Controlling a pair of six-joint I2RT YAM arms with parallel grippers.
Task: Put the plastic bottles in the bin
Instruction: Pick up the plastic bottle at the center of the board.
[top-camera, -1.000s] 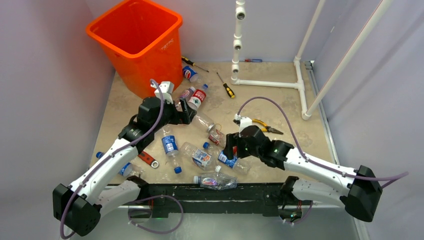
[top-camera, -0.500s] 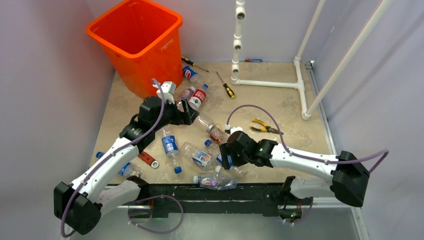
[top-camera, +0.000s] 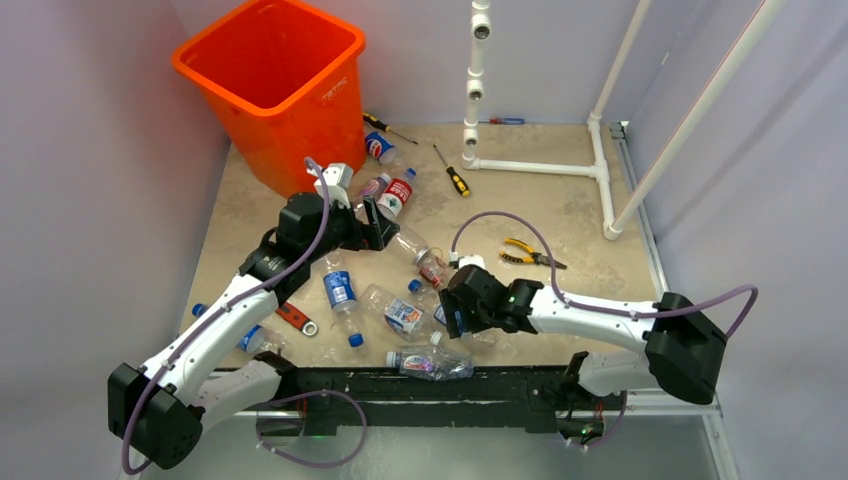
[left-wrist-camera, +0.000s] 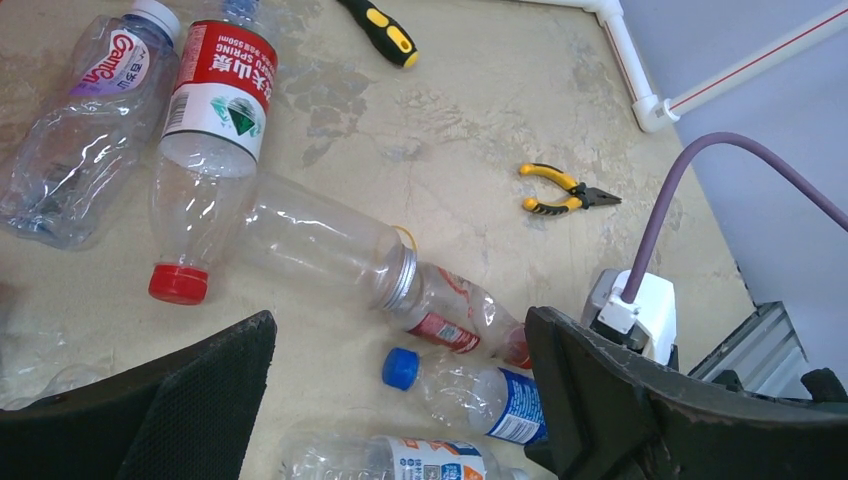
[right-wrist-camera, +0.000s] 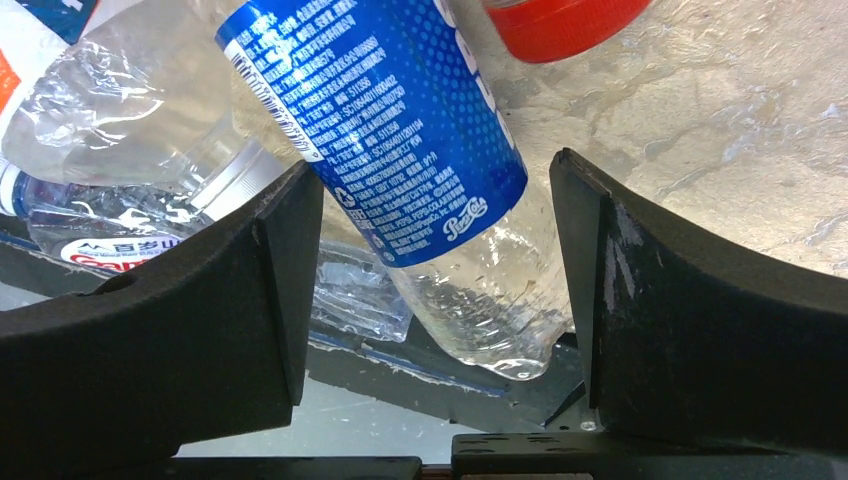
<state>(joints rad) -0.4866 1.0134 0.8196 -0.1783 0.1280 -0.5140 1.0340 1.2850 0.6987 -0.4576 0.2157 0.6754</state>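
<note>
While my right gripper (right-wrist-camera: 432, 170) straddles the blue-labelled bottle (right-wrist-camera: 380, 120), jaws spread, nothing's lifted. Left gripper (left-wrist-camera: 398, 330) gapes empty; bottles (top-camera: 340, 290) lie outside the bin (top-camera: 290, 140).

Robotics lab test cell. Plain pale wall panels (top-camera: 100, 150) enclose a beige stone-patterned tabletop (top-camera: 560, 210). At 6 o'clock, a left arm (top-camera: 215, 335) and a right arm (top-camera: 590, 315) are bolted on, trailing purple cable (top-camera: 495, 213). White pipe frame (top-camera: 530, 166) at 1 o'clock.
</note>
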